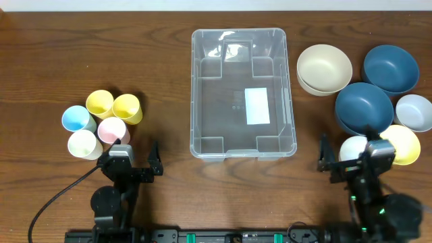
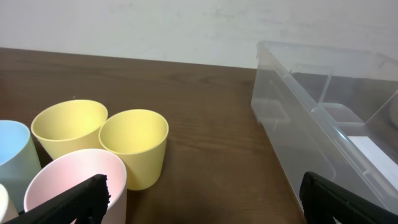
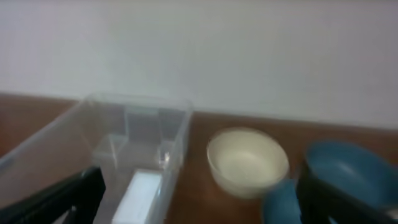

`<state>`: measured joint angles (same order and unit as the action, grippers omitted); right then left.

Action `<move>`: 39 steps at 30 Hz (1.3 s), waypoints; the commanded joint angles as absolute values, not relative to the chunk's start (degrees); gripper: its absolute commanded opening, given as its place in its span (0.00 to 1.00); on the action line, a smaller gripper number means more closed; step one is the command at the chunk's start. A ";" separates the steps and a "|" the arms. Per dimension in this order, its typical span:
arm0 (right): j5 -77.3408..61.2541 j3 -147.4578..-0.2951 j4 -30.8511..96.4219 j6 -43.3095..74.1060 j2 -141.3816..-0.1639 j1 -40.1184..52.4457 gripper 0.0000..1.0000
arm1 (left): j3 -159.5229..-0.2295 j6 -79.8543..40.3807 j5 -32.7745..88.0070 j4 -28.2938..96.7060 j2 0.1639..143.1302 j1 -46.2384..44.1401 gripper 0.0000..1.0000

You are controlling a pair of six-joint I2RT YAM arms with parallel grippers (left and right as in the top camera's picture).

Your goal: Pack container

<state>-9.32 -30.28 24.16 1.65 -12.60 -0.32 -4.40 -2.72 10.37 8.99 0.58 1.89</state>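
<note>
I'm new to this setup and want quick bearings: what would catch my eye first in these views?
The large clear container sits mid-table, empty but for a white label inside. Left of it huddle five pastel cups; right of it spread cream, dark blue, pale and yellow bowls.

The container (image 1: 223, 101) lies between five cups (image 1: 100, 103) and, seemingly, six bowls (image 1: 364, 106)
</note>
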 commanded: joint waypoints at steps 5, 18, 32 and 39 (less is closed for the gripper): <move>-22.74 -52.18 48.75 -4.36 -32.01 -0.84 0.99 | -2.98 -1.93 10.92 9.67 0.23 2.28 0.98; 13.61 -55.83 56.60 29.87 -41.76 -7.31 0.99 | -3.01 -1.93 10.92 9.67 0.23 2.28 0.98; 19.92 -55.57 65.80 50.33 -49.65 -12.49 0.99 | -2.98 -1.93 10.92 9.67 0.23 2.28 0.98; 19.05 -54.52 66.65 48.93 -56.01 -15.75 0.99 | -2.98 -1.93 10.92 9.67 0.23 2.28 0.98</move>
